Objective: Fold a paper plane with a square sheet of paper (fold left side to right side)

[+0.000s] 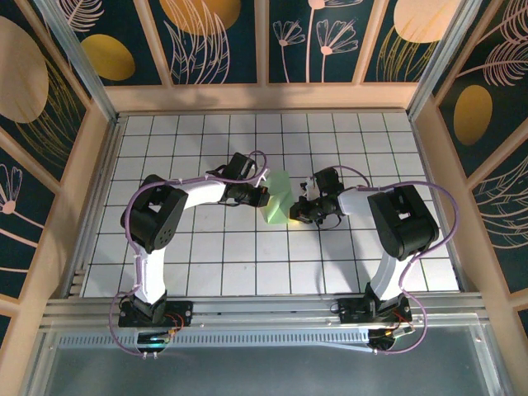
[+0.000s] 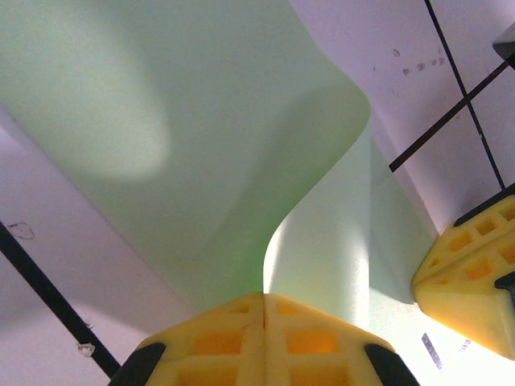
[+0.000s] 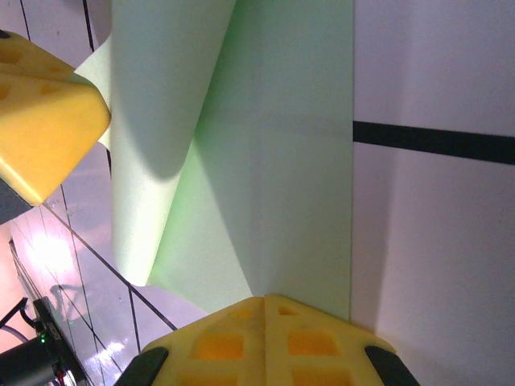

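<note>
The square sheet of paper (image 1: pixel 276 198) is parked mid-table (image 1: pixel 206 264), right between the two arms. One flap is curled up and pinched in the clenched left gripper (image 2: pixel 264 296). The right gripper (image 3: pixel 264 297) is clamped shut at the sheet's edge, though whether paper is actually nipped there can't be told

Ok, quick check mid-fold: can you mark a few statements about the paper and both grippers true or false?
1. The green sheet lies fully flat on the table. False: in the left wrist view, part of it is lifted and curls over.
2. The left gripper and the right gripper both have their jaws closed. True.
3. The sheet sits between the two grippers. True.
4. The sheet is pushed against the back wall. False: it is near the middle of the table.
</note>
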Action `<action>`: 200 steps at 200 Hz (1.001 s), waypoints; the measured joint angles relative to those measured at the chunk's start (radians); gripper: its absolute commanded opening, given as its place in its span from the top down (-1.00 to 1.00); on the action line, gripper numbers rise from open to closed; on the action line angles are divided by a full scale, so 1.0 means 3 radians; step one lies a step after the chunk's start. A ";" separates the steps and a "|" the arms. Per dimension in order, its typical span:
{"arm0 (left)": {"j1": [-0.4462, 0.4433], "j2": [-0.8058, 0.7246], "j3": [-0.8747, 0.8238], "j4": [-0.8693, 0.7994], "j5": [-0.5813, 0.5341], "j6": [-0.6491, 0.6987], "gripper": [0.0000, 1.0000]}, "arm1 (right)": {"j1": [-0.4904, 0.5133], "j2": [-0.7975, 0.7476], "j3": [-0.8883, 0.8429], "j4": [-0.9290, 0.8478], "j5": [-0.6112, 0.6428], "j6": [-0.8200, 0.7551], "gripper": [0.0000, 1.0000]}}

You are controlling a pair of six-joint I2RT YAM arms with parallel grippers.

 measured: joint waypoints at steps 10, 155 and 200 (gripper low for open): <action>0.0000 0.0003 0.0000 0.0003 0.0000 0.0000 1.00 | 0.0000 0.0000 0.0000 0.0000 0.0000 0.0000 1.00; 0.0000 0.0072 0.0000 0.0098 -0.0001 -0.0001 1.00 | 0.0000 0.0000 0.0000 0.0000 0.0000 0.0000 1.00; 0.0000 0.0118 -0.0004 0.0136 -0.0003 -0.0001 1.00 | 0.0000 0.0000 0.0000 0.0000 -0.0003 0.0000 1.00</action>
